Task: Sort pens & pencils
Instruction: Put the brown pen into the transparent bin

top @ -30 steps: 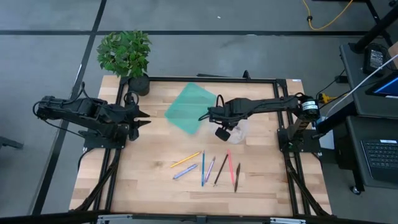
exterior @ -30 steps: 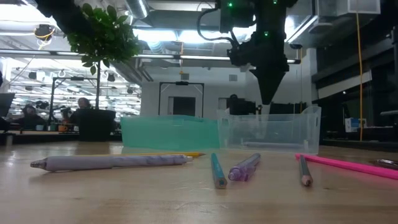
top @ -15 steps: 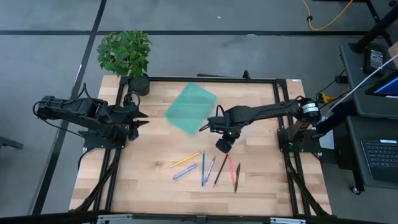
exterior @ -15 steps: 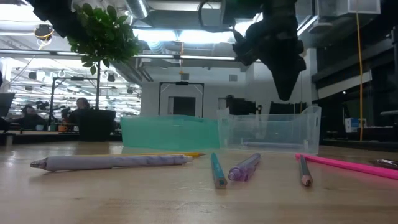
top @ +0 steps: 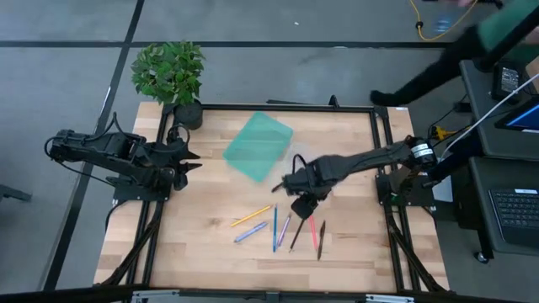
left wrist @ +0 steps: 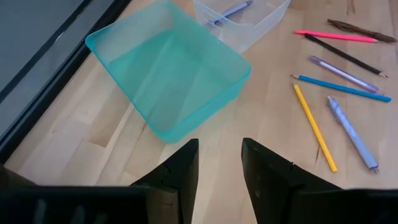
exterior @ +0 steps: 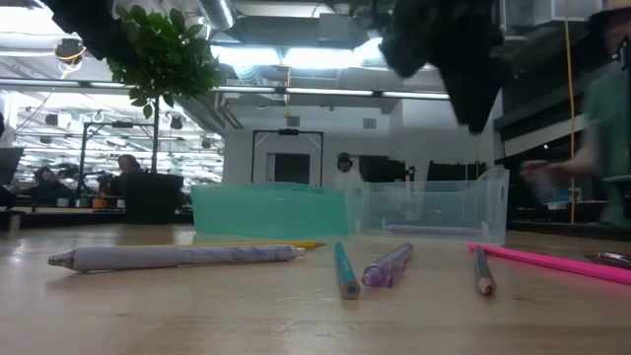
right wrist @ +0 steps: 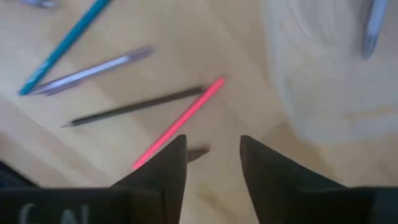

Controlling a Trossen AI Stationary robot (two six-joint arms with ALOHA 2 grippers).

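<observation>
**Ana:** Dark fingers of the right gripper [right wrist: 211,168] stand spread with nothing between them, hanging over the near end of the pink stick [right wrist: 180,121], with the black one [right wrist: 134,107] just beside it.

**Ben:** And the left gripper [left wrist: 217,165]?

**Ana:** Spread too, empty, parked at the table's left edge, facing the teal bin [left wrist: 168,78]. That arm only waits.

**Ben:** Where do the pens and pencils lie?

**Ana:** Most sit loose on the wooden table [top: 194,244], fanned in a row near its front: yellow [top: 251,216], lavender [top: 250,232], blue [top: 274,228], a pale purple one [top: 284,229], black [top: 299,232], pink [top: 313,231] and brown [top: 322,240]. One grey-blue stick [left wrist: 229,12] already rests in the clear tray [left wrist: 249,28], which touches the teal bin.

**Ben:** So how far along?

**Ana:** Early, I'd judge. One sorted, seven left on the wood, and the teal bin looks empty.

**Ben:** What differs from a second ago?

**Ana:** Then the right gripper hung over the clear tray, fingers nearly together. It has swung forward towards the row and opened on the way. The sticks on the table have not shifted. A person [exterior: 601,148] has also come into view beyond the table's right side.
</observation>
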